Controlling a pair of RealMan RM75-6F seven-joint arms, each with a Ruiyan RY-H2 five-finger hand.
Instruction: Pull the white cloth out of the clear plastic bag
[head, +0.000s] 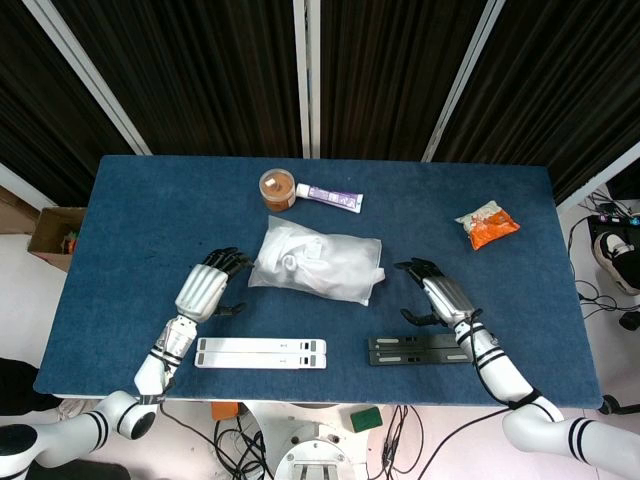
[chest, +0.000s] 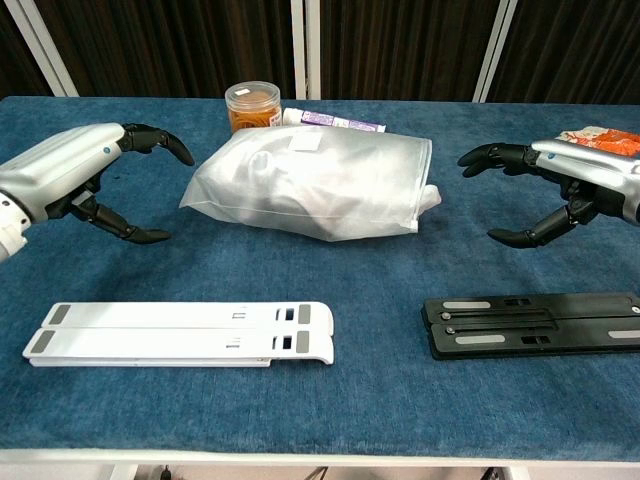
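Observation:
The clear plastic bag (head: 318, 261) lies in the middle of the blue table, with the white cloth (head: 300, 252) bunched inside it. In the chest view the bag (chest: 318, 183) looks puffy, and a bit of cloth (chest: 432, 196) shows at its right end. My left hand (head: 207, 284) hovers just left of the bag, fingers apart, holding nothing. My right hand (head: 437, 292) sits to the right of the bag, also spread and empty. Both hands, left (chest: 75, 175) and right (chest: 565, 180), show in the chest view, apart from the bag.
A white folded stand (head: 261, 352) lies in front of my left hand and a black one (head: 418, 349) in front of my right. Behind the bag stand an orange-filled jar (head: 278, 189) and a tube (head: 329, 196). A snack packet (head: 487, 224) rests at the far right.

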